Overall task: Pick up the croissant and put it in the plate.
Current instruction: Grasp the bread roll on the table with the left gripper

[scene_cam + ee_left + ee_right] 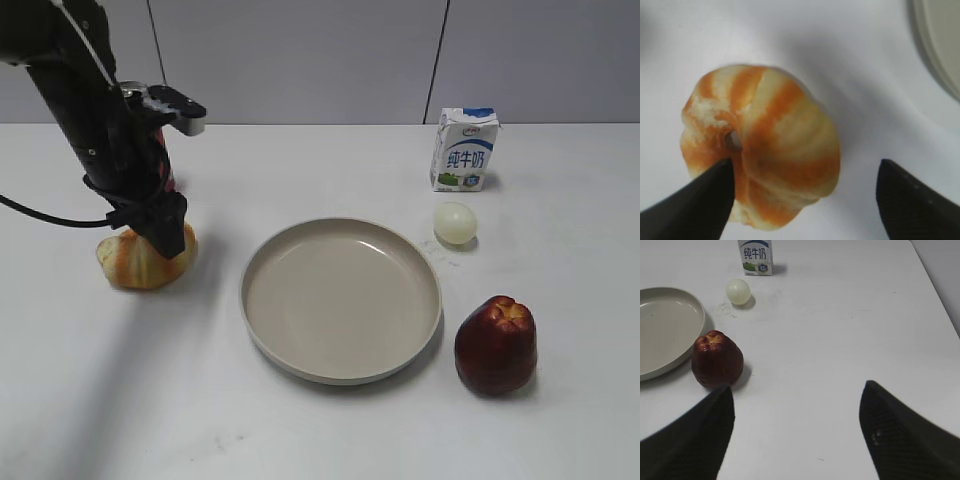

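The left gripper [805,200] stood low over the croissant [762,150], jaws spread wide and gripping nothing: one finger was still in the air over the pastry's edge, the other above bare table. The croissant rested on the table [330,440] at the left, near the plate [340,300] but apart from it.

Judged risks: the pastry sat off-centre between the fingers, so closing could shove or roll it rather than clamp it. Its glossy, rounded crust looked liable to slip, and a hard squeeze could crush it.

The plate held nothing. The milk carton [464,150] stood upright and shut behind it; its contents could not be seen. An egg [455,223] and an apple [496,344] lay right of the plate. The right gripper [795,435] hung open and empty above the table, near the apple.
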